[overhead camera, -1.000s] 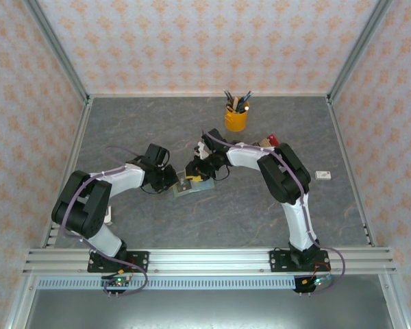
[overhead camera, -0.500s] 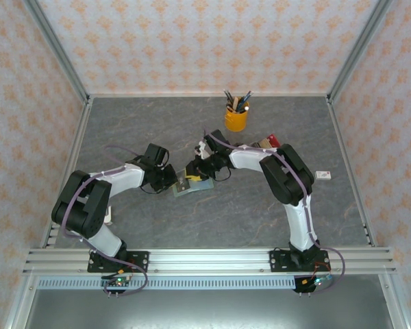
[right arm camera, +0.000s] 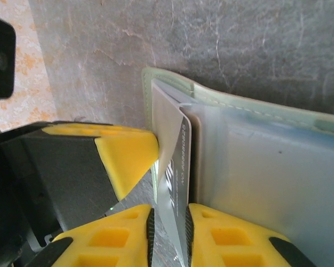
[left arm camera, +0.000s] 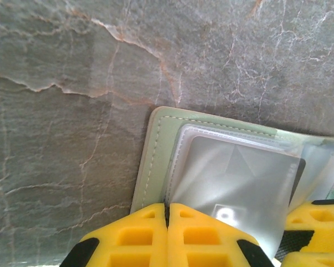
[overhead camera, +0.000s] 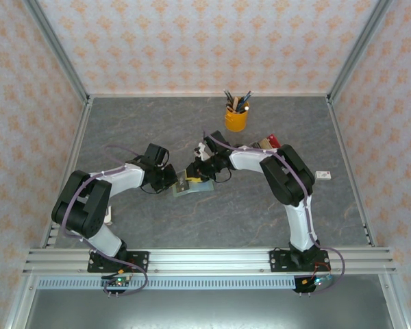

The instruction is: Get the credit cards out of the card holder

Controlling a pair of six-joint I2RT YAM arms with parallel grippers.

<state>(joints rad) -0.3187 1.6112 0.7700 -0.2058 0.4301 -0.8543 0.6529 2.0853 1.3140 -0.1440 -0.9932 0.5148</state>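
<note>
Worktop [overhead camera: 123, 130]: grey veined slab with patterned walls on three sides. On my overhead feed the rail carrying the arm bases cuts off its near edge.

Left arm [overhead camera: 116, 179], right arm [overhead camera: 288, 179]: both reach to mid-slab, wrists nearly meeting over one spot.

Pen pot [overhead camera: 235, 120]: yellow, upright, toward the back, well apart from the wrists.

Block cluster [overhead camera: 268, 142]: dark, tan and red. The right arm covers its lower part.

Card holder [overhead camera: 200, 188]: sage green, lying flat mid-slab between the two wrists, and partly hidden overhead by both pincers. My left wrist feed gives its stitched edge [left arm camera: 156, 150] and a clear pocket [left arm camera: 234, 178]. Glare washes out the pocket's contents, apart from a dark corner at its right side.

Left pincer [left arm camera: 167, 207]: fingers pressed together seam to seam over the holder's near edge. I cannot tell whether they nip that edge or merely sit on it, as the frame cuts them off. From the right wrist, one finger [right arm camera: 128, 153] touches the holder's corner.

Right pincer [right arm camera: 170, 214]: part open around the credit card [right arm camera: 175, 169], which is pale grey with small print and seen edge-on. Its far end looks tucked against the holder's end, and its near end runs out of frame.

Small white item [overhead camera: 322, 175]: near the slab's right edge, too small to name.
</note>
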